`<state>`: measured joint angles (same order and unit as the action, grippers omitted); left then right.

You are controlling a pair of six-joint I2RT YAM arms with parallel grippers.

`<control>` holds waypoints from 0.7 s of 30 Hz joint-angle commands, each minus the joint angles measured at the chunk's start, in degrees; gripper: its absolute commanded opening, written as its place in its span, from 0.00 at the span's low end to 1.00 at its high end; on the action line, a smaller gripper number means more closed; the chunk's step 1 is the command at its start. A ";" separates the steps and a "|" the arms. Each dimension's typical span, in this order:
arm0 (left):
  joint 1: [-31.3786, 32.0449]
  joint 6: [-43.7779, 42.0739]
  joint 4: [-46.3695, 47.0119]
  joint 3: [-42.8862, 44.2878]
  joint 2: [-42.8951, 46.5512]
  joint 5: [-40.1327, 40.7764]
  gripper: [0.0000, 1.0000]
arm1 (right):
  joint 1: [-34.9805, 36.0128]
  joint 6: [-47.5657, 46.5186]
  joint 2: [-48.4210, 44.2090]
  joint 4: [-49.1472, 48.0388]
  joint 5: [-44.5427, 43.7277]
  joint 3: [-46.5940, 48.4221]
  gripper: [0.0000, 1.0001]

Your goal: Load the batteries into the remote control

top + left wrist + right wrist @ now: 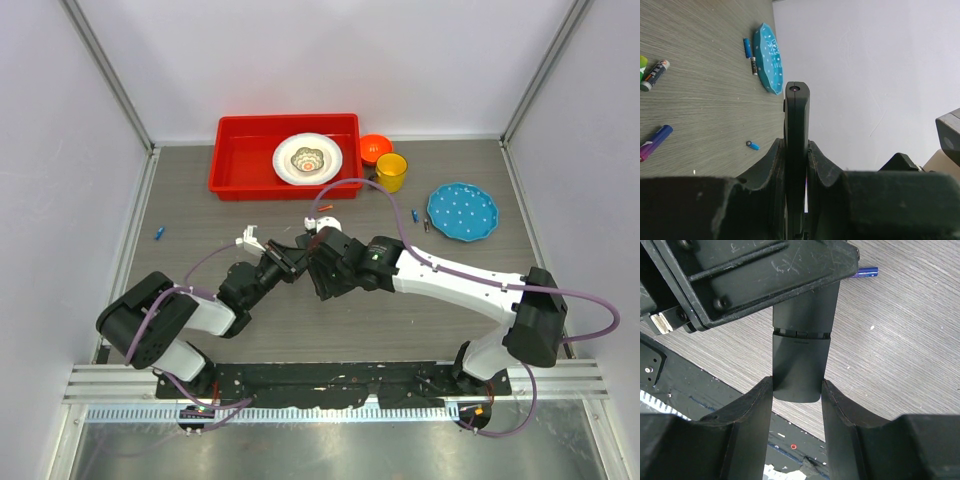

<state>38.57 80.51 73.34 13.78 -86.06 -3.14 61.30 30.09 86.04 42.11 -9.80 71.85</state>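
Note:
The remote control (796, 120), a slim black bar, stands edge-on between my left gripper's (796, 142) fingers, which are shut on it. In the right wrist view its flat back and cover end (799, 365) reach down between my right gripper's (797, 382) fingers, which press on both of its sides. The two grippers meet at the table's middle, left (290, 258) and right (322, 268). Loose batteries lie on the table: a purple one (655, 142), a small blue one (753, 145) and a blue one (747, 47). A small orange battery lies behind the grippers.
A red tray (230, 160) with a white plate (307, 158) stands at the back. An orange bowl (375, 148) and a yellow cup (391, 171) stand beside it. A teal plate (462, 211) lies at the right, two batteries (415, 214) next to it. A blue battery (159, 233) lies far left.

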 commanded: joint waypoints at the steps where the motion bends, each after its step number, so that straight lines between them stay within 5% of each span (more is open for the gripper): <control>1: 0.19 0.00 15.25 0.28 2.21 -0.99 0.00 | 0.23 -0.29 0.88 -0.36 -1.71 2.15 0.33; 21: 0.90 0.61 15.25 0.28 3.62 -1.87 0.00 | -0.74 -0.99 2.11 0.43 -1.97 2.33 0.33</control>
<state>38.57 80.01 71.68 13.67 -84.84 -3.22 61.17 29.82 87.15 42.52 -9.80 72.49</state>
